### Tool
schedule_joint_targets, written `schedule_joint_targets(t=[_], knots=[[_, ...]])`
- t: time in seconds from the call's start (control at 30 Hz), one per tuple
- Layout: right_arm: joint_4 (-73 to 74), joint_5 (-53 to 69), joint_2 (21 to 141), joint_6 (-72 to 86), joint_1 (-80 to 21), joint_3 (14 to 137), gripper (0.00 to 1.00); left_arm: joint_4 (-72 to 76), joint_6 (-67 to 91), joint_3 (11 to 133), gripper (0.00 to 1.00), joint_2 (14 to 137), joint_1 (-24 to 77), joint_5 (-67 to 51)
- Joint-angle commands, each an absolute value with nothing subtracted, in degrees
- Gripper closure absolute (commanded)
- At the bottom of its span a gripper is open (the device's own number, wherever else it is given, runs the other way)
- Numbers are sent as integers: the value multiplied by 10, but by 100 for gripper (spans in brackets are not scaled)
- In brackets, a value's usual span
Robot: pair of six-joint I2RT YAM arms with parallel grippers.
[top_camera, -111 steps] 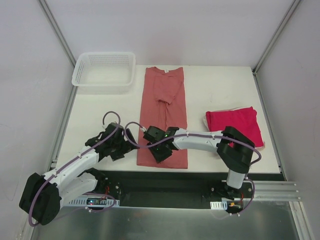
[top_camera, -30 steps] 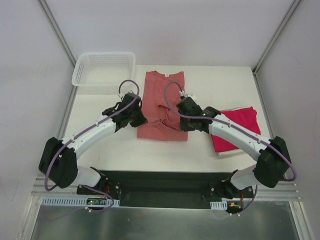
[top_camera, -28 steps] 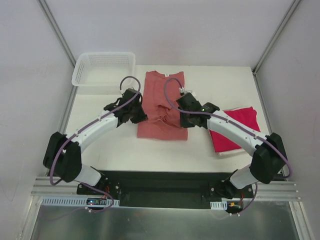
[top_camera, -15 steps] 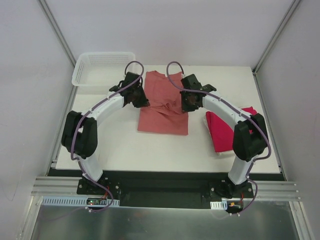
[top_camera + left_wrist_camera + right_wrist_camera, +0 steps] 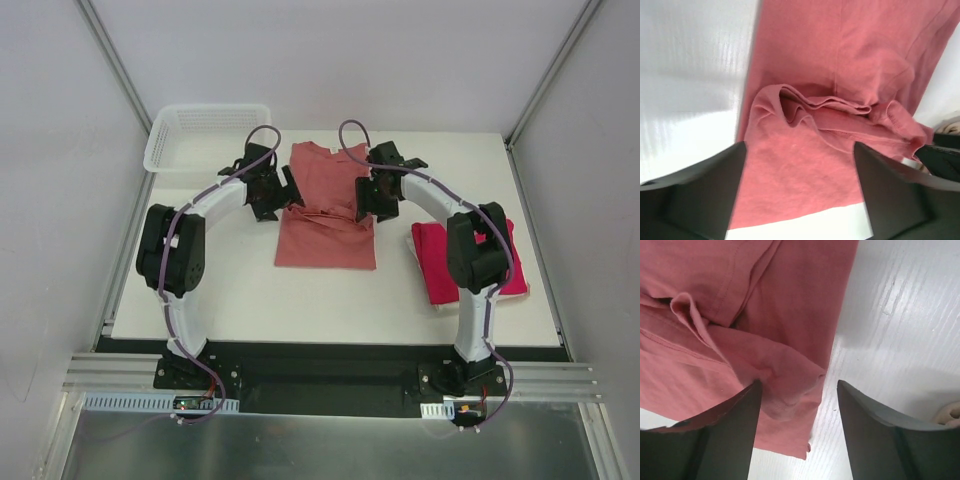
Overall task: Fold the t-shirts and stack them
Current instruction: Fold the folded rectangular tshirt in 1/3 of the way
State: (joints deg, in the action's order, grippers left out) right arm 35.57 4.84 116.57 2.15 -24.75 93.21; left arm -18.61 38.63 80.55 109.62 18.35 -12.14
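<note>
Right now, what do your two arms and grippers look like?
Both arms, left arm and right arm, have white links with bulky black joints. A purple cable loops along each. The left gripper and right gripper have broad, dark wedge-shaped fingers.

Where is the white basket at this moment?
Overhead view: the white basket sits at the far left corner of the table, left of the pink t-shirt.

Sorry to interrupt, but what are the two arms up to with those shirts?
The two arms are folding the salmon-pink t-shirt, whose near part lies doubled over its middle. The left gripper and right gripper hang open over its side edges, holding nothing. The crimson t-shirt lies folded off to the right.
</note>
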Motion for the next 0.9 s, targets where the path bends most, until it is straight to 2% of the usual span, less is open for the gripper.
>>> schedule_joint_targets(t=[0.0, 0.03, 0.07, 0.1, 0.33, 0.43, 0.63, 0.87], knots=[[375, 78, 1148, -10, -250, 965, 24, -186, 375, 810, 1, 1064, 182, -153], [374, 77, 1141, -11, -250, 957, 18, -186, 375, 799, 1, 1055, 183, -154], [374, 78, 1121, -12, -250, 949, 0, -187, 375, 791, 1, 1033, 183, -152], [369, 79, 1108, -12, -251, 940, 3, -186, 376, 782, 1, 1021, 183, -150], [340, 68, 984, -1, -287, 817, 3, -176, 396, 638, 1, 891, 192, -125], [323, 69, 969, -2, -315, 778, 3, -170, 404, 569, 1, 832, 194, -117], [308, 92, 1032, -8, -350, 808, 3, -163, 419, 471, 1, 738, 210, -113], [308, 47, 1111, -28, -356, 862, 3, -159, 432, 419, 1, 710, 210, -102]])
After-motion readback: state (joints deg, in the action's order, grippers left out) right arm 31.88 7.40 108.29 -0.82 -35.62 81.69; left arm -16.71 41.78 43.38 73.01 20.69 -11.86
